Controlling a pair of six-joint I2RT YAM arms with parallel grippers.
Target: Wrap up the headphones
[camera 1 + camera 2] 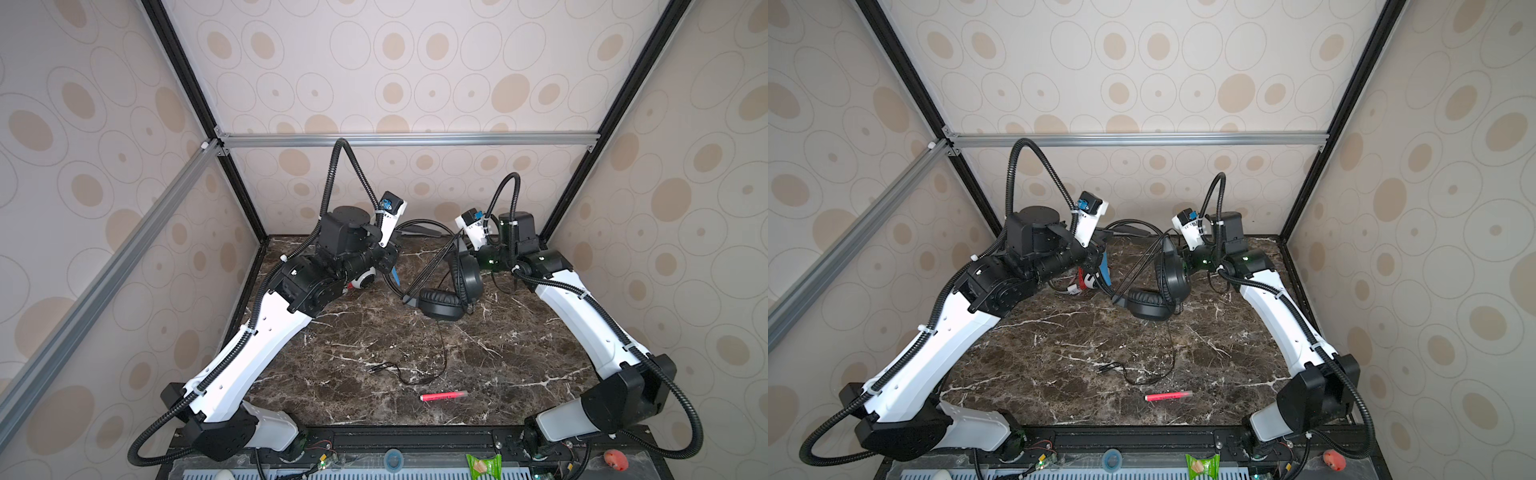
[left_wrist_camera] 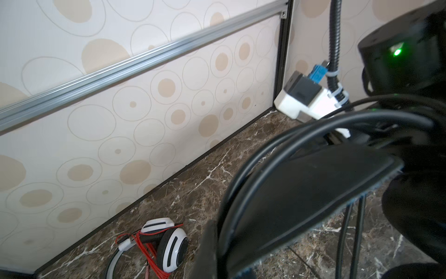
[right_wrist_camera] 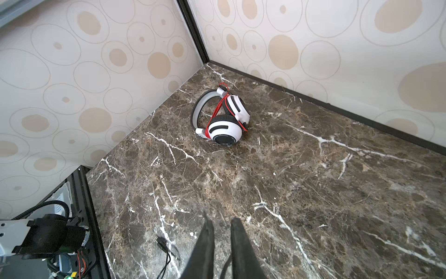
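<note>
**Headphones: white headset point(image 3: 224, 132), black headset point(image 1: 440, 305) – location and grip state**

The white headset lies at the far left of the marble table point(image 1: 519, 353), near the corner. Its red cord point(image 3: 215, 112) is looped around band and cups.

The left gripper point(image 1: 390, 264), just right of it, is clenched on the black headset's band.

The black headset hangs in the air far centre, one cup lower, the other tilted above it. Its black cord point(image 1: 446, 357) trails nearward.

A pink-red pen point(image 1: 442, 396) lies near centre.

The right gripper point(image 3: 220, 218) is beside the upper cup. Its fingers are released and slightly parted, with a black cord showing in the gap.
</note>
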